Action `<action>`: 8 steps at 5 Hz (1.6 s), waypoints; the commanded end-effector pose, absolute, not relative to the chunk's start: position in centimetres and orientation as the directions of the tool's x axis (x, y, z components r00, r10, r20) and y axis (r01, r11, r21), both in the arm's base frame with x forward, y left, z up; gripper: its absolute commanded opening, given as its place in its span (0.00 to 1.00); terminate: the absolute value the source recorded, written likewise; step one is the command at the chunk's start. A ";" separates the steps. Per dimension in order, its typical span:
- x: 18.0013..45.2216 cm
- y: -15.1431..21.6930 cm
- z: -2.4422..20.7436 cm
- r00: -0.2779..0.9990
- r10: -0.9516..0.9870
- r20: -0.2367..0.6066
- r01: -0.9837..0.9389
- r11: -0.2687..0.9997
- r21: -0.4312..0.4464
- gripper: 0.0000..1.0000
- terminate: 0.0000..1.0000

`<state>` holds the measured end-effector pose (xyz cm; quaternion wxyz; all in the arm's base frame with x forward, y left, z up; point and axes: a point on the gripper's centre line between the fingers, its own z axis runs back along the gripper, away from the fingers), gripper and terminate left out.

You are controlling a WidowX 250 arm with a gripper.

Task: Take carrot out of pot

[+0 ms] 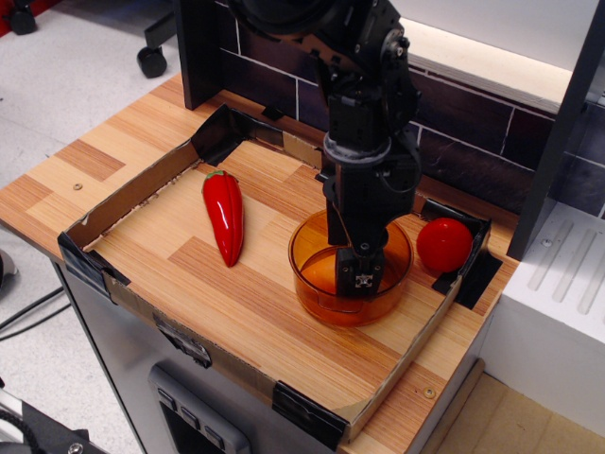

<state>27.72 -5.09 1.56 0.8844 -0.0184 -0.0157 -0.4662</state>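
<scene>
Nearest you, the pot (pixel 312 284) sits light and loose on the tray floor (pixel 236 312); if you lift with a fingertip caught on its wall, the pot may tip or drag. The gripper (pixel 361 284) is down inside it, hiding most of the carrot (pixel 324 275), which lies on the pot's bottom beside or under the fingertips. You cannot tell whether the fingers are released or grasping.

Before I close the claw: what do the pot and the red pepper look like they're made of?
The pot looks like translucent amber plastic: light passes through its low wall and the rim glints. The red pepper seems to be glossy molded plastic, a toy by its even color and a bright streak of glare along its length. Both probably smooth and slippery.
</scene>
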 end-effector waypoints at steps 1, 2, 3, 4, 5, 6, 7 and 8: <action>27.6 -4.1 1.9 0.562 -0.826 0.050 0.826 0.563 0.012 1.00 0.00; 27.6 -4.0 2.5 0.569 -0.820 0.064 0.821 0.570 0.006 0.00 0.00; 27.6 -3.6 3.7 0.587 -0.805 0.090 0.807 0.591 0.017 0.00 0.00; 27.9 -3.0 6.8 0.604 -0.781 0.161 0.783 0.619 0.060 0.00 0.00; 27.2 -2.1 9.8 0.597 -0.769 0.230 0.766 0.631 0.121 0.00 0.00; 26.7 0.4 10.9 0.649 -0.720 0.246 0.716 0.687 0.122 0.00 0.00; 28.5 3.3 11.6 0.730 -0.630 0.265 0.622 0.773 0.123 0.00 0.00; 29.9 4.6 10.5 0.755 -0.601 0.261 0.578 0.799 0.166 0.00 0.00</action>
